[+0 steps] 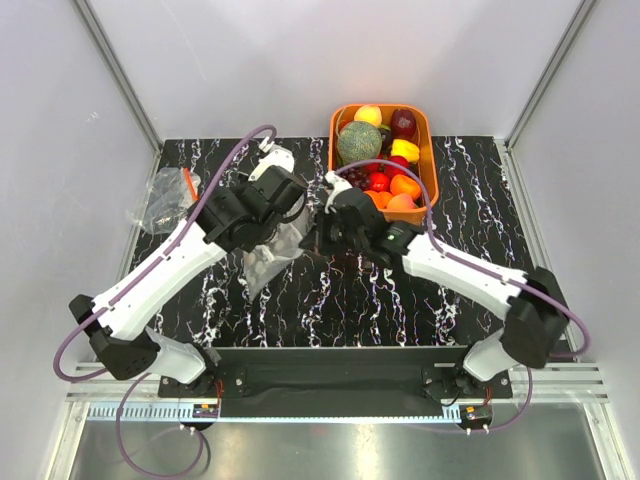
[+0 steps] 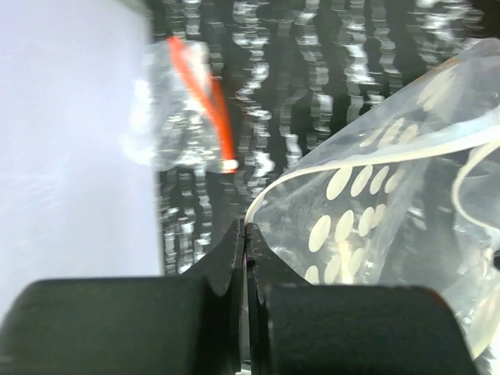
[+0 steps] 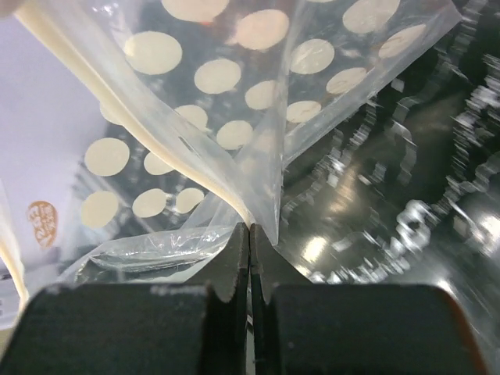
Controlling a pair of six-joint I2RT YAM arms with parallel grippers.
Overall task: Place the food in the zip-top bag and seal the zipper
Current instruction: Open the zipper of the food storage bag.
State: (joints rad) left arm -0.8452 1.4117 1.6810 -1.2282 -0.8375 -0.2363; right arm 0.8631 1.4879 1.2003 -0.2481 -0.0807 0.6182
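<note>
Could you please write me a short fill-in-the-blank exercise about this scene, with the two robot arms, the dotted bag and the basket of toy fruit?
1. The left gripper and the right gripper each pinch the edge of the clear bag printed with white ____.
2. The green melon lies in the ____ basket.
3. A crumpled bag with a red strip lies near the ____ edge of the table.

Missing words: dots; orange; left.

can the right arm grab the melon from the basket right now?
Probably not yet: the right gripper is shut on the bag, which the left gripper pinches too. The melon lies uncovered in the basket just beyond, so only that grip is in the way.
</note>
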